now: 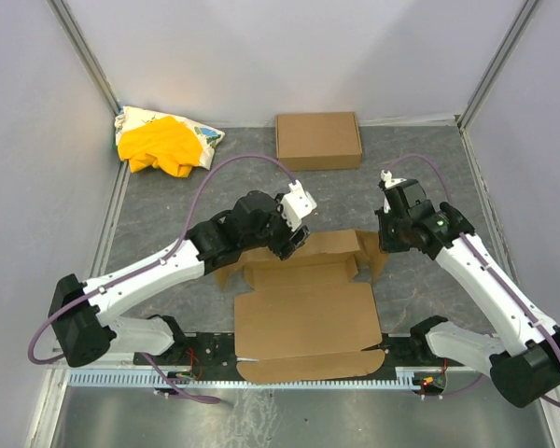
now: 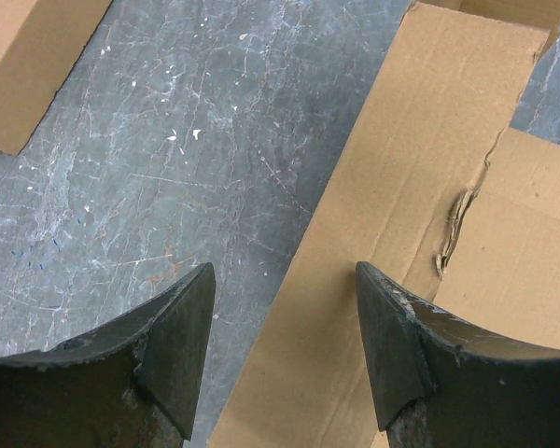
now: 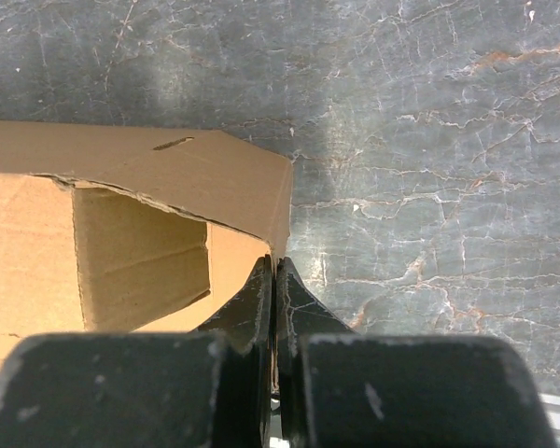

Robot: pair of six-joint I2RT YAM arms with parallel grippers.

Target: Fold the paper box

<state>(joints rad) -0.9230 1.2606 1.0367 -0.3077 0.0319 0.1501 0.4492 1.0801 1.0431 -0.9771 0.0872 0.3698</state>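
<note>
The paper box is a brown cardboard sheet lying partly unfolded at the table's near middle, its far panel and right flap raised. My left gripper is open over the middle of the box's far edge; in the left wrist view its fingers straddle the edge of a cardboard panel without holding it. My right gripper is shut on the upright right side flap of the box; in the right wrist view the fingers pinch the flap's edge.
A second neat brown carton lies at the far middle, and its corner shows in the left wrist view. A yellow cloth bundle lies at the far left. White walls and metal posts enclose the grey table.
</note>
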